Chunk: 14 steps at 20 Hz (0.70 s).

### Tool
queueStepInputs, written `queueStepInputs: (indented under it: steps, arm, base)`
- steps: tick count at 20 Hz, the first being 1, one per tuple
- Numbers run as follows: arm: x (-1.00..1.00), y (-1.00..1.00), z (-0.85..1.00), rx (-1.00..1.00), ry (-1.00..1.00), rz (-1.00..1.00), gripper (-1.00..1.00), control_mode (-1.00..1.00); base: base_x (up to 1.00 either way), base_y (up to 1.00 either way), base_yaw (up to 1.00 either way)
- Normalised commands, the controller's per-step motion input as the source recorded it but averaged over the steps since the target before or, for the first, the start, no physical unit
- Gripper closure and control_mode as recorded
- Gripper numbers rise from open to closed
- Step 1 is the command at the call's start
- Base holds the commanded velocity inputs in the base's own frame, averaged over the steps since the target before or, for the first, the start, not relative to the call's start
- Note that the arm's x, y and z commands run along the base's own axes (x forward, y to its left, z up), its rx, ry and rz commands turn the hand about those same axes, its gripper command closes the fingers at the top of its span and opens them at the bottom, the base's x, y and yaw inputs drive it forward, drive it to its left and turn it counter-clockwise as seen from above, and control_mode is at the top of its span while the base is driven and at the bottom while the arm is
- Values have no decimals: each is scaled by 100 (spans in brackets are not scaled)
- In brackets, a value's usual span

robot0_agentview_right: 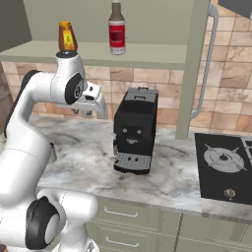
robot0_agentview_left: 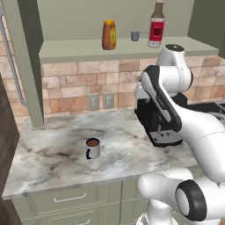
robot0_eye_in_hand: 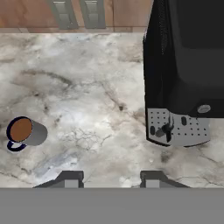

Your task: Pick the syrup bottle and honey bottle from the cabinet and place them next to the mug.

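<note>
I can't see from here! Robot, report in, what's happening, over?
Gripper open, empty, above counter. Syrup bottle and honey bottle on cabinet shelf. Mug alone on counter. Coffee machine beside the arm.

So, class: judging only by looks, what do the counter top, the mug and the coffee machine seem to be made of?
Counter top: polished marble or a stone-look slab, going by its grey-brown veining and soft sheen. Mug: probably glazed ceramic, with a smooth white body and dark blue rim and handle. Coffee machine: apparently matte black plastic, with a perforated grey drip panel that may be metal. The rendering leaves all three open.
</note>
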Motion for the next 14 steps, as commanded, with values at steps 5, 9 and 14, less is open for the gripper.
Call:
queueStepInputs:
  steps: [5,9,14]
  arm:
    - [-3,-5,0,1,-3,0,-100,-100]
    - [-18,-12,2,5,-23,0,-100,-100]
    - [-14,0,31,0,-34,0,-100,-100]
  base:
    - [0,0,0]
    - [0,0,0]
    - [0,0,0]
